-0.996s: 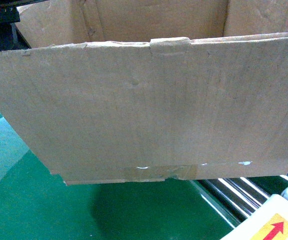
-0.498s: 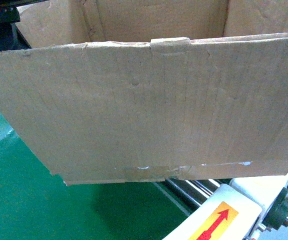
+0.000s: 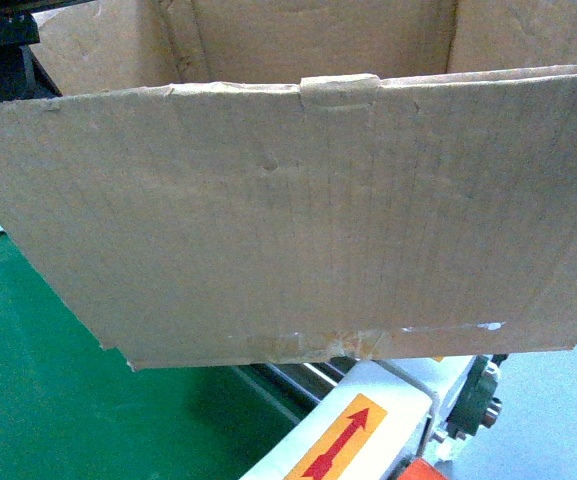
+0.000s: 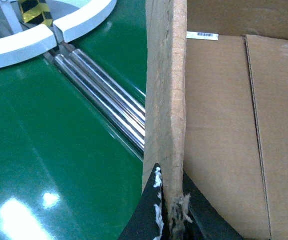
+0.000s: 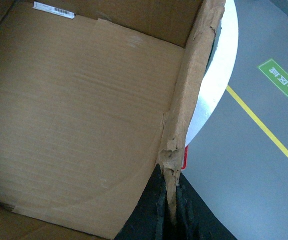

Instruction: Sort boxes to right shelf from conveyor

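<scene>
The large brown corrugated cardboard box [image 3: 298, 210] filled most of the head view, its open top toward the camera and its near wall tilted, with a strip of clear tape along the bottom seam. It was raised above the dark green flat conveyor surface [image 3: 48, 400], on which its shadow lay.

In the left wrist view, the left pincer [image 4: 171, 210] was closed on the box's left wall: one dark finger [image 4: 146, 215] lay against the outer face and the other against the inner face, with the frayed wall edge pinched between them. Beyond the pincer, outside the wall, shiny steel rollers [image 4: 104, 100] crossed the green surface toward a curved white rim [image 4: 49, 32]. Inside the box, a small white label strip [image 4: 202, 35] lay at the far end of the floor.

In the right wrist view, the right pincer [image 5: 171, 212] likewise gripped the ragged right wall, one dark finger [image 5: 148, 215] inside and the other outside. Outside that wall, beyond the pincer, ran the curved white rim and a grey floor [image 5: 243, 165] with a yellow line [image 5: 263, 127].

Below the box in the head view sat a white housing bearing a red arrow on a yellow label [image 3: 343, 440].
</scene>
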Robot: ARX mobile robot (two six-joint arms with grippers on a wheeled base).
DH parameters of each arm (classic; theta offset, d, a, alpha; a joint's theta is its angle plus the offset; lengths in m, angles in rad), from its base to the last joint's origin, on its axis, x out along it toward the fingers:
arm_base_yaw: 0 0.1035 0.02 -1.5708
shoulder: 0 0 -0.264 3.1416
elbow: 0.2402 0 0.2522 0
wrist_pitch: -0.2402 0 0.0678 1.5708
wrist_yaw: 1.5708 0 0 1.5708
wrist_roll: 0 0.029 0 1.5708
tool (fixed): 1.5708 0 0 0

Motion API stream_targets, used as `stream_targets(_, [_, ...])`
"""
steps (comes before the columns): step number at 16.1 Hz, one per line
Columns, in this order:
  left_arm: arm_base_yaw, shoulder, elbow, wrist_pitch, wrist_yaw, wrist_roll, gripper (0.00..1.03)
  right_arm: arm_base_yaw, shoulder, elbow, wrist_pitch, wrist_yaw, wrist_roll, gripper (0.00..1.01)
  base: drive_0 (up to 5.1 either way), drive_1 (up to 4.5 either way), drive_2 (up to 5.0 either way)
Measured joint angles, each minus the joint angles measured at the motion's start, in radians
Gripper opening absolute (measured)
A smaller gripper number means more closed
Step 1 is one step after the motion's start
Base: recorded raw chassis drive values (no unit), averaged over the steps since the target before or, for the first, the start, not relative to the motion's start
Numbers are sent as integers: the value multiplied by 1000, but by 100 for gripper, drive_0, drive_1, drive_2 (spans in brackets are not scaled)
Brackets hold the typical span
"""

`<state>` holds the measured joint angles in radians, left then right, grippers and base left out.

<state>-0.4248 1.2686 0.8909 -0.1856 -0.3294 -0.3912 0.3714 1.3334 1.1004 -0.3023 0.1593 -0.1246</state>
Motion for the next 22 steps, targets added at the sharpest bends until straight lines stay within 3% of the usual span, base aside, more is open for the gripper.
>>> stream_targets(4, [0,3,0,-2,0,0,2,-1,6,0,-1,-2,0,2,-109,-421,203])
stream_targets(22, [-2,-2,0,0,0,0,2,-1,0,0,0,-2,0,2,-108,-108,-108])
